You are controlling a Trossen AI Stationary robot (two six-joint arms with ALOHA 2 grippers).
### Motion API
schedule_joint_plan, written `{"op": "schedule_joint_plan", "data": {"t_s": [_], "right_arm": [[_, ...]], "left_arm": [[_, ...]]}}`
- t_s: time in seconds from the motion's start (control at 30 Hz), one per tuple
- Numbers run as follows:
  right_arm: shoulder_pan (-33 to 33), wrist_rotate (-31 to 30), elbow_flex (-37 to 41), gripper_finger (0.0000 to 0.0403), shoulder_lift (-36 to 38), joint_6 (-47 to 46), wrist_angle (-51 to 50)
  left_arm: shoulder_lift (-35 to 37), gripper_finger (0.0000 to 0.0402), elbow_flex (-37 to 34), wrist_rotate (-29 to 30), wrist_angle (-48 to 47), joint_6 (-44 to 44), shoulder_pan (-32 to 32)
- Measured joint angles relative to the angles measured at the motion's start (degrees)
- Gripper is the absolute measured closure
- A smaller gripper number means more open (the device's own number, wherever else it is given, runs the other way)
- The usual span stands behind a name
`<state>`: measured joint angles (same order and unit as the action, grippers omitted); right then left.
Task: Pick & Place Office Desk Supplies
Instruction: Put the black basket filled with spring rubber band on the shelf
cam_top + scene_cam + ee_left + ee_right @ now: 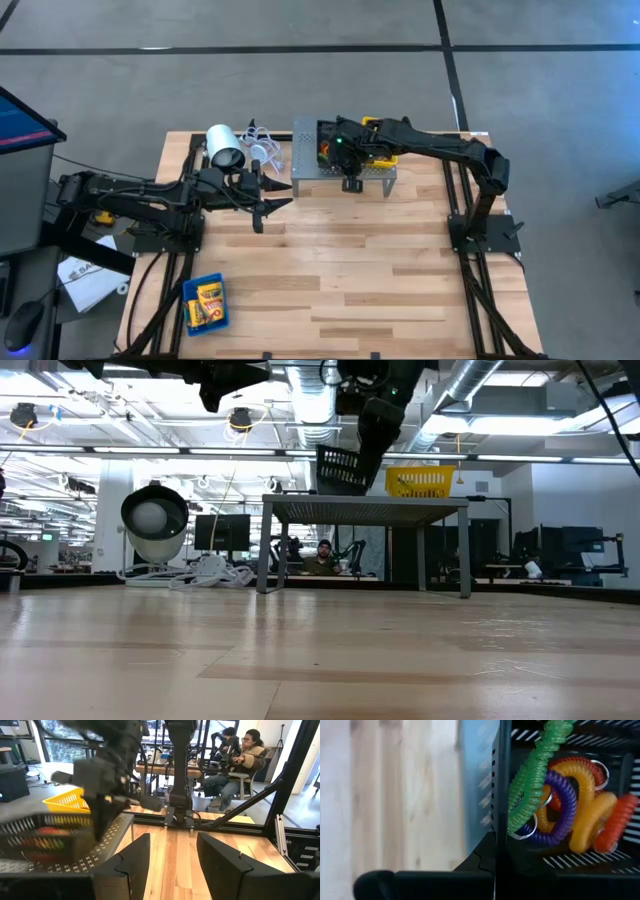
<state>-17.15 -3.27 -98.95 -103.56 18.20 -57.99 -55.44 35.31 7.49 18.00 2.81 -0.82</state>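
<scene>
Two dark arms work a pale wooden table point(340, 270) seen from overhead. At about twelve o'clock on the table stands a grey perforated metal stand point(345, 172), and above it the right gripper point(337, 143) holds a black bin point(338, 468) by its rim, jaws clamped tight on the wall. From table height the black bin hangs tilted in the air just above the stand's top, with a yellow bin point(421, 481) sitting on the stand beside it. The right wrist camera looks straight into the black bin point(560, 865), where coiled loops lie tangled together: a green one point(532, 782), a purple one point(565, 807), a yellow-orange one point(582, 787) and a red-orange one point(615, 822).

The left gripper point(268, 205) waits near ten o'clock, just off the stand's left end, its fingers point(132, 865) parted with nothing between them. A white cylinder point(224, 148) with its white cable lies at eleven o'clock, behind the left arm. At about seven o'clock, near the table's front left corner, a blue bin point(204, 304) holds two yellow crayon boxes point(207, 300) side by side. A seated person point(240, 767) shows in the room beyond.
</scene>
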Motion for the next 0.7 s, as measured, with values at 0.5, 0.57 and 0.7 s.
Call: {"op": "schedule_joint_plan", "data": {"t_s": [0.5, 0.57, 0.7], "right_arm": [[0.63, -4.29, -2.98, 0.0403, -4.18, -0.04, -3.73], [0.39, -4.15, -3.88, 0.0403, -4.27, -0.2, -4.31], [0.43, -4.12, -5.02, 0.0398, -4.27, -1.23, -6.24]], "left_arm": [[-0.02, 0.0243, -0.02, -0.02, -1.14, -1.05, 0.0], [-0.02, 0.0243, -0.02, -0.02, -1.15, -1.07, 0.0], [-0.02, 0.0243, -0.02, -0.04, -1.14, -1.07, 0.0]]}}
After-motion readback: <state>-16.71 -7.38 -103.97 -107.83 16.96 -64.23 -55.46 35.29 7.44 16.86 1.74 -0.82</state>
